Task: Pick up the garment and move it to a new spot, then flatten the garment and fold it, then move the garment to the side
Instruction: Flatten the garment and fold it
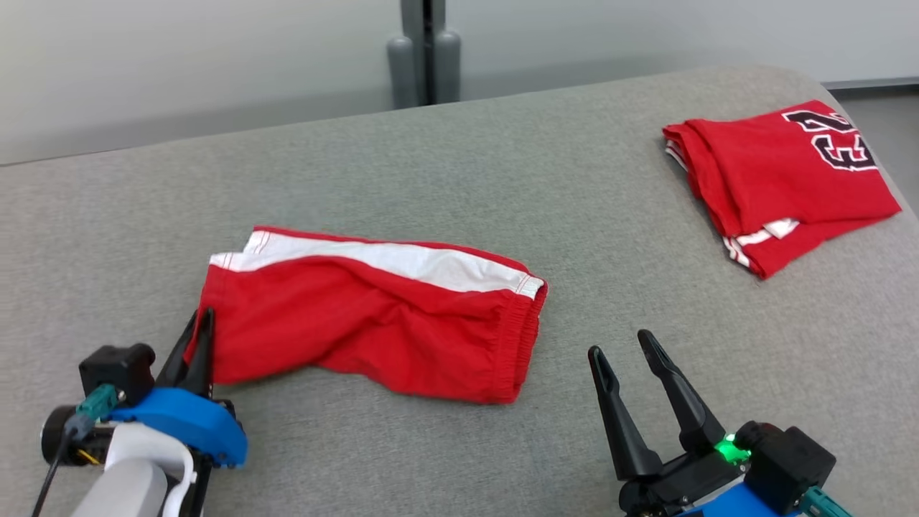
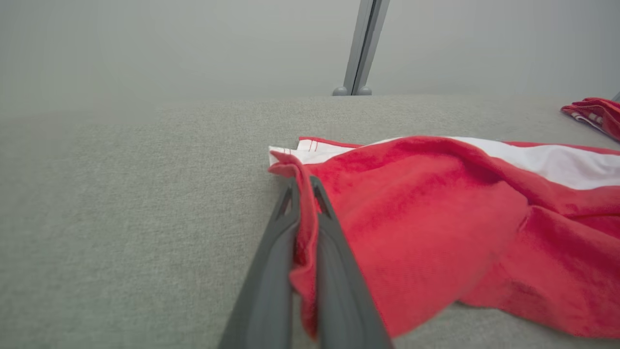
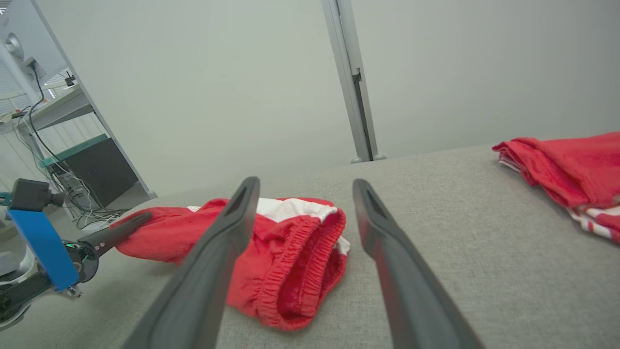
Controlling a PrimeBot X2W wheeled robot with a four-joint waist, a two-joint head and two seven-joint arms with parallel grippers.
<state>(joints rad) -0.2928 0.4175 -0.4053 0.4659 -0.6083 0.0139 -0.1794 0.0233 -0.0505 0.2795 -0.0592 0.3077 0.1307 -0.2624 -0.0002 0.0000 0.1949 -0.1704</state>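
the left gripper (image 1: pixel 202 316) has slim dark fingers (image 1: pixel 204 352), a blue mount (image 1: pixel 183 424), a black cable (image 1: pixel 47 488). the right gripper (image 1: pixel 619 343) shows a green light (image 1: pixel 729 451).

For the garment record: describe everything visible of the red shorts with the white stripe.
The red shorts look like soft, thin cloth, with a white stripe along the far edge and a gathered elastic waistband at the robot's right end. They lie wrinkled, lengthwise across the grey fabric surface. The left hand is shut on the near left hem corner.
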